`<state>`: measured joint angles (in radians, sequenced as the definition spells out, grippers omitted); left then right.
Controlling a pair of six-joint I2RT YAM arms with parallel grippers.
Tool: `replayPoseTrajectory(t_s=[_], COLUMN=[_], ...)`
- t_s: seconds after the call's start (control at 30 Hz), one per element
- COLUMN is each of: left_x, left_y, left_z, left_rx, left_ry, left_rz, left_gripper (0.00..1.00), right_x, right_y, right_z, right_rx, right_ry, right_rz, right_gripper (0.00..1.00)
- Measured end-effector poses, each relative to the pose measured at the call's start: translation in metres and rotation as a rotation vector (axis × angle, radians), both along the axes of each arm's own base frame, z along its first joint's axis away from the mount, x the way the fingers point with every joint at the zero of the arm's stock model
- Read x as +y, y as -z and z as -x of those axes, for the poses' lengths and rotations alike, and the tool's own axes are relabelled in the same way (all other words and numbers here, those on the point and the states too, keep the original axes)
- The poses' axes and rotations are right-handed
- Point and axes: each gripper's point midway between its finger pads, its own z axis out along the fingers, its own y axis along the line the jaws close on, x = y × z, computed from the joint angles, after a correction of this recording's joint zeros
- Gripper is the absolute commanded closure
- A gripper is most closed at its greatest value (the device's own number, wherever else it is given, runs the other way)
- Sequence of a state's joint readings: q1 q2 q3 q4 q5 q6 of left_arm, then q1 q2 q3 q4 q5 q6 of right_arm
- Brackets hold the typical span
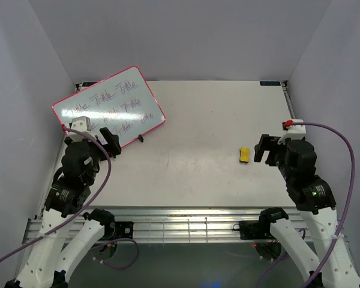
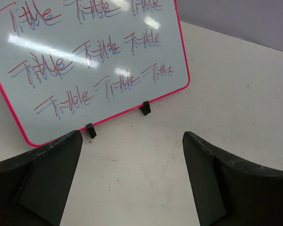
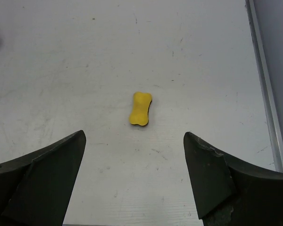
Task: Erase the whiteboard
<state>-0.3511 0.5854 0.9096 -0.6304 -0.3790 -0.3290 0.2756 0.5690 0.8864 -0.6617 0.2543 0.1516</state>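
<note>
The whiteboard (image 1: 111, 107) with its pink-red frame stands tilted at the table's back left on small black legs. It bears three rows of pink-grey handwriting, also clear in the left wrist view (image 2: 89, 61). My left gripper (image 1: 110, 141) is open and empty just in front of the board's lower edge, in the left wrist view (image 2: 132, 155) too. A small yellow eraser (image 1: 244, 155) lies flat on the table at the right. My right gripper (image 1: 263, 148) is open and empty just right of the eraser (image 3: 140, 108), which lies ahead of the jaws (image 3: 134, 155).
A metal rail (image 1: 288, 99) runs along the table's right edge, seen also in the right wrist view (image 3: 266, 89). Grey walls enclose the table on the left, back and right. Purple cables loop from both arms near the front edge.
</note>
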Motion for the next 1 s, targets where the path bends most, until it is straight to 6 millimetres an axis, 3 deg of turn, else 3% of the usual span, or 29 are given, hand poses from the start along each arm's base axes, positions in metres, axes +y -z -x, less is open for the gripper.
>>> replayPoseTrajectory(t_s=[0.13, 0.27, 0.47, 0.67, 0.73, 0.8, 0.9, 1.0], left_x=[-0.007, -0.027, -0.055, -0.065, -0.057, -0.033, 0.021, 0.078], left_y=[0.003, 0.017, 0.033, 0.040, 0.031, 0.014, -0.039, -0.068], left_z=[-0.005, -0.014, -0.032, -0.085, -0.106, -0.136, -0.217, -0.284], left_rx=[0.014, 0.076, 0.148, 0.223, 0.232, 0.236, 0.157, 0.083], left_ry=[0.029, 0.117, 0.215, 0.167, 0.139, 0.088, 0.018, -0.055], left_rz=[0.000, 0.007, 0.041, 0.063, 0.066, 0.080, 0.087, 0.048], left_gripper=[0.02, 0.02, 0.02, 0.02, 0.02, 0.02, 0.02, 0.02], right_x=[0.002, 0.004, 0.024, 0.060, 0.070, 0.078, 0.087, 0.096], right_y=[0.002, 0.004, 0.016, 0.004, 0.004, 0.007, 0.012, 0.011], right_z=[-0.001, -0.004, -0.001, 0.011, 0.013, 0.014, 0.016, 0.023], right_rx=[0.007, 0.012, -0.014, -0.075, -0.070, -0.047, -0.018, -0.009], right_ry=[-0.006, -0.013, -0.108, -0.326, -0.387, -0.435, -0.491, -0.553], right_rz=[-0.001, -0.006, -0.071, -0.149, -0.157, -0.161, -0.169, -0.192], right_gripper=[0.10, 0.10, 0.10, 0.10, 0.10, 0.10, 0.10, 0.10])
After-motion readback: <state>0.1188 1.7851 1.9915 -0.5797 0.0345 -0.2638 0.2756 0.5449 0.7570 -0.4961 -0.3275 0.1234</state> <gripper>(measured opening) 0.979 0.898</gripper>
